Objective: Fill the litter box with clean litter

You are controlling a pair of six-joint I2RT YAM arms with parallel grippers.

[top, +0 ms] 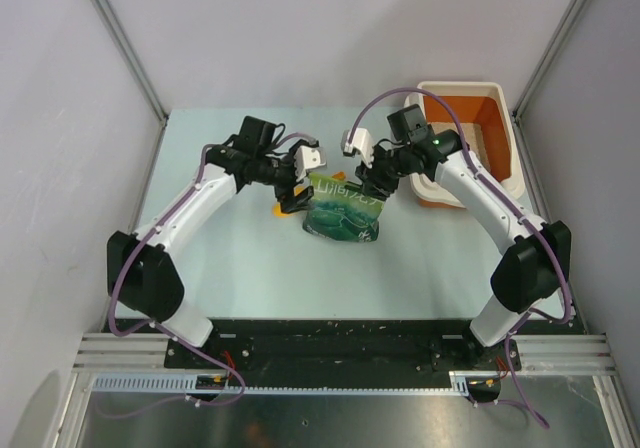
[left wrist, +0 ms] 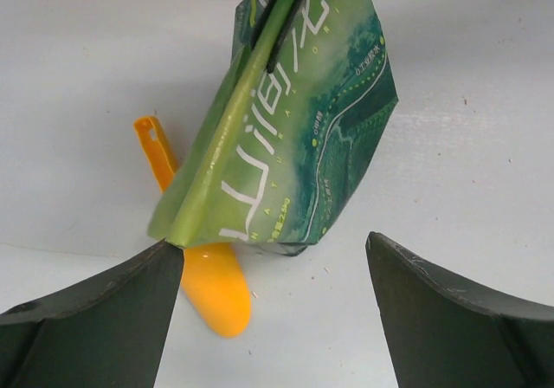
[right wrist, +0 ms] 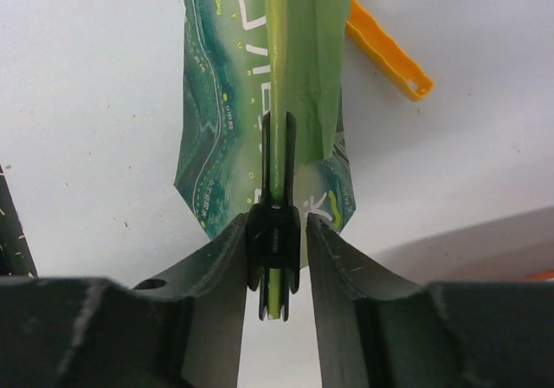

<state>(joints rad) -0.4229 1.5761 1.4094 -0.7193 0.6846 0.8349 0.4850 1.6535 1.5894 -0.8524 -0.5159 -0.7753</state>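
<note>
Top external: green bag (top: 345, 216) stands upright mid-table (top: 250, 268); taken as the reference. Litter box (top: 462, 88) sits right of the bag and farther back, well apart from it. Its floor shows orange, and the right arm crosses its near-left corner.

Left gripper (top: 294, 198) is at the bag's left edge. Right gripper (top: 375, 186) is at the bag's far right corner.

Left wrist: fingers (left wrist: 95, 314) are spread wide with nothing between them. One tip is just beside the bag's near corner. Yellow-orange scoop (left wrist: 212, 288) lies partly under the bag's left side, with its handle poking out beyond the bag.

Right wrist: black clip (right wrist: 273, 232) straddles the bag's folded light-green edge. The claw is drawn in narrow around this clip. One finger appears to touch the clip's side and the other is just beside it. Cannot tell whether the clip is actually pinched. The scoop handle shows right of the bag.
</note>
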